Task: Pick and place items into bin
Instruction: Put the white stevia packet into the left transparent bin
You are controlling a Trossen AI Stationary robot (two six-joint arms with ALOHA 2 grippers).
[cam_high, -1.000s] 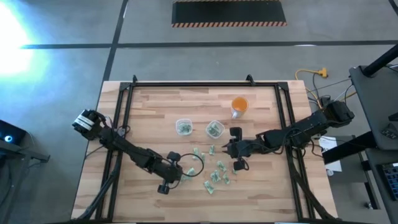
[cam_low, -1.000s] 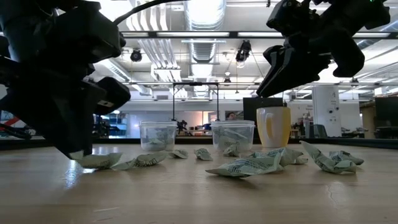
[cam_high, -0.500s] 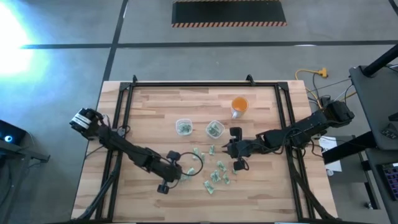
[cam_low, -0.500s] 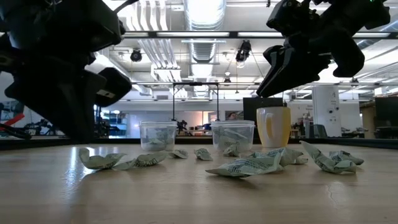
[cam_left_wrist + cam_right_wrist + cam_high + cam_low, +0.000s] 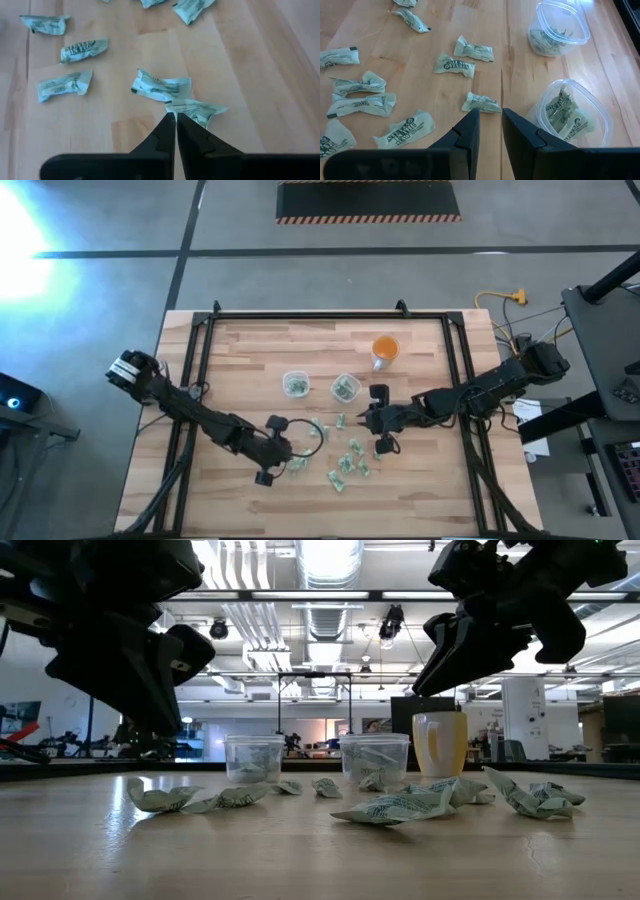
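Several small pale green-and-white wrappers [image 5: 345, 460] lie scattered on the wooden table. Two clear plastic cups [image 5: 294, 385] [image 5: 345, 388] stand beyond them, each with wrappers inside. My left gripper [image 5: 175, 116] is shut and hovers just above the table, short of a crumpled wrapper [image 5: 196, 108] that lies flat; nothing shows between its fingers. In the low view the left gripper [image 5: 150, 730] hangs clear above the wrappers [image 5: 160, 798]. My right gripper [image 5: 490, 125] is open and held above the table near the cups, a wrapper [image 5: 481, 103] lying beyond its tips.
An orange cup [image 5: 385, 350] stands behind the clear cups, toward the far right. A black metal frame [image 5: 205, 340] runs along the table's left, far and right sides. Bare wood lies along the near edge and at the far left.
My left gripper has risen from the table surface. The wrapper it stood on stays lying on the table. The right arm has kept still.
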